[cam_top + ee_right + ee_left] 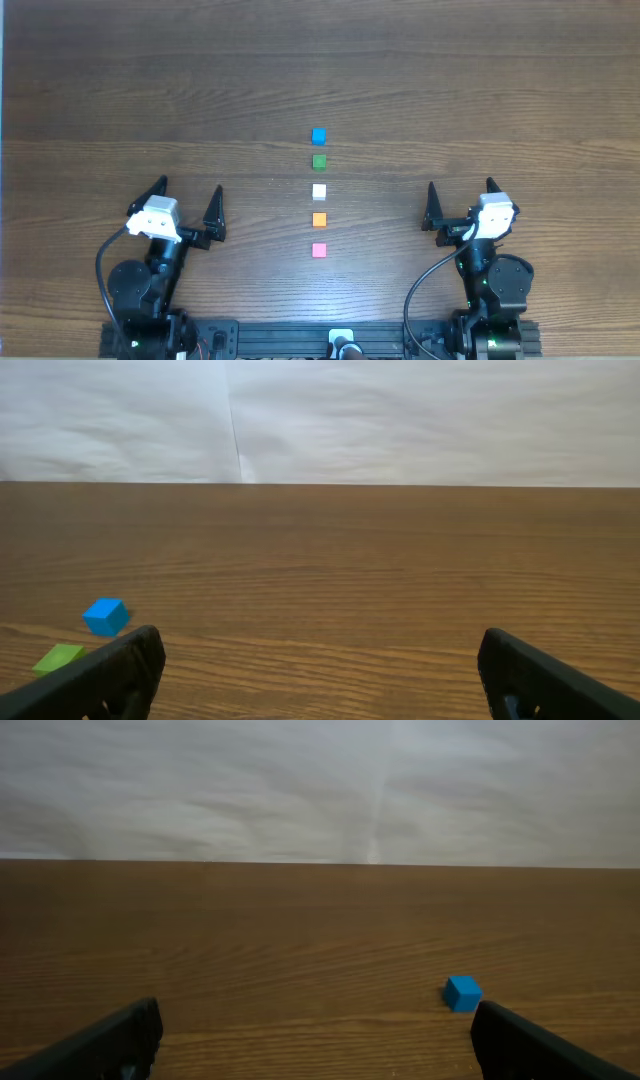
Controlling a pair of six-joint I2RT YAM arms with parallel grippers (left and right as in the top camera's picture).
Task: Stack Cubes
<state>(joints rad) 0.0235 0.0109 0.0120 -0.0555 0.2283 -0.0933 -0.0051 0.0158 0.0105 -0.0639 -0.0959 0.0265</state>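
Five small cubes lie in a straight row down the middle of the wooden table: blue (pixel 318 136) farthest from the arms, then green (pixel 319 162), white (pixel 319 191), orange (pixel 319 219) and pink (pixel 319 250) nearest them. They stand apart, none on another. My left gripper (pixel 187 206) rests open at the lower left, well left of the row. My right gripper (pixel 460 205) rests open at the lower right. The blue cube (pixel 462 993) shows ahead of the left fingers. Ahead of the right fingers lie the blue cube (pixel 105 616) and the green cube (pixel 58 658).
The wooden table (pixel 500 90) stretches wide beyond and to both sides of the row. A pale wall (pixel 320 780) rises behind its far edge. Both arm bases stand on a black rail (pixel 320 340) at the near edge.
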